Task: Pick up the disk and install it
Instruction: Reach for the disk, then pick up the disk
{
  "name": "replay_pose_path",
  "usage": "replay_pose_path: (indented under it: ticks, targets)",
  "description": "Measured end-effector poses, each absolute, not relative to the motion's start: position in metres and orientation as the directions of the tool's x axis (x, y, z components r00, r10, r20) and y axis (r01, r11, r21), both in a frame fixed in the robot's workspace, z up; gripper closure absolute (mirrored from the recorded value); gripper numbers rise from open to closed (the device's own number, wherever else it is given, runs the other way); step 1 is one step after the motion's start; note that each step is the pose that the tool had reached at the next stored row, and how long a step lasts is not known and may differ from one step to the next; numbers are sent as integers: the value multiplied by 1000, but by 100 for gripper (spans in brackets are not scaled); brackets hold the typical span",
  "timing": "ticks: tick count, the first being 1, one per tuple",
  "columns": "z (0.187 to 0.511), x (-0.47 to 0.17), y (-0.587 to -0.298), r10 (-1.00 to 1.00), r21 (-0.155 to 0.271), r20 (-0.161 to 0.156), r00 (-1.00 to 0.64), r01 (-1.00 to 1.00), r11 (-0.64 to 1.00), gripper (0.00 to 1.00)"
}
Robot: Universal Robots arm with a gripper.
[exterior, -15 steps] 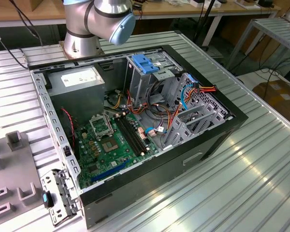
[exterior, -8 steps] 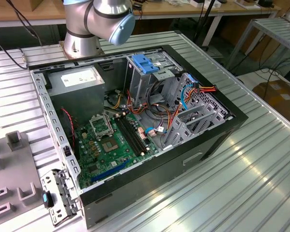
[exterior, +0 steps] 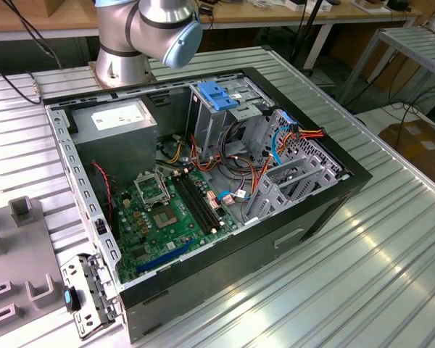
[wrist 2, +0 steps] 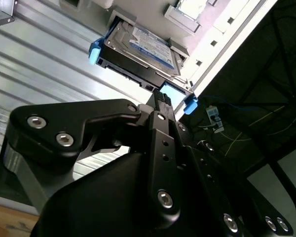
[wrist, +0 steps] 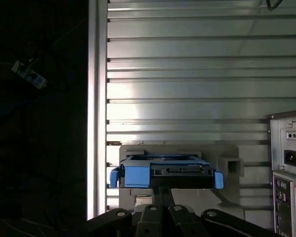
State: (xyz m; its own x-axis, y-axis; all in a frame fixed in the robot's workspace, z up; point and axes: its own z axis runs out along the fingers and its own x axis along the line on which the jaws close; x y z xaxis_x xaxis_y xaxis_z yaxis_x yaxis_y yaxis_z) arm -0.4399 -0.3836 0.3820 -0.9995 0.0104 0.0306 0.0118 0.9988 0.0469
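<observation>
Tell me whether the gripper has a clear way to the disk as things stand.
Probably yes. In both wrist views the gripper sits right at the near edge of the disk, with nothing between them; the disk stands exposed on its grey stand.

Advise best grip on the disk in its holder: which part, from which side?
Probably its near short end, approached from straight above. The disk stands upright in the grey holder and blue rails run along both long sides, so the end facing the gripper looks the freest.
</observation>
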Motion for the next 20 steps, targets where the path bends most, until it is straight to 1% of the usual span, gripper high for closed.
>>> replay_pose_path:
  ticks: [5,20]
  targets:
    - [381,-453,-384,0,47,39,-999,2,999,89]
    - [381,-453,-384,-1,47,40,-999,0,999,89]
